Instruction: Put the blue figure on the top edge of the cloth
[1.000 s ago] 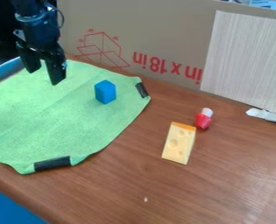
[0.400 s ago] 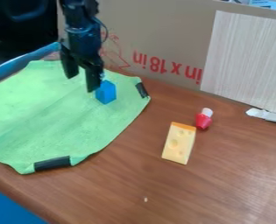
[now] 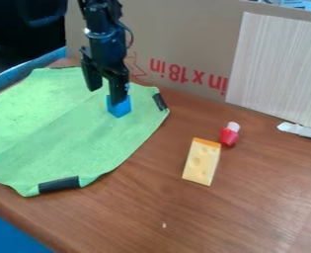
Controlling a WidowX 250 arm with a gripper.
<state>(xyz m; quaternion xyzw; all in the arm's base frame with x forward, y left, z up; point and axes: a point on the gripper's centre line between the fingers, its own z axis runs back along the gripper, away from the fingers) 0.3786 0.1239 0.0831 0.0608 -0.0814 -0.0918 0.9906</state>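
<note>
The gripper hangs over the upper part of the green cloth, open, with a gap between its two fingers. One finger overlaps the top of the blue figure, a small block standing on the cloth near the upper right corner. Whether finger and block touch, I cannot tell. The other finger is over bare cloth to the left of the block.
Right of the cloth on the wooden table lie a yellow cheese wedge and a small red and white toy. A cardboard wall and a pale board stand behind. Black clips hold the cloth.
The gripper has moved right across the cloth from the upper left to the blue block, its fingers still apart. The block and the toys have stayed where they were.
</note>
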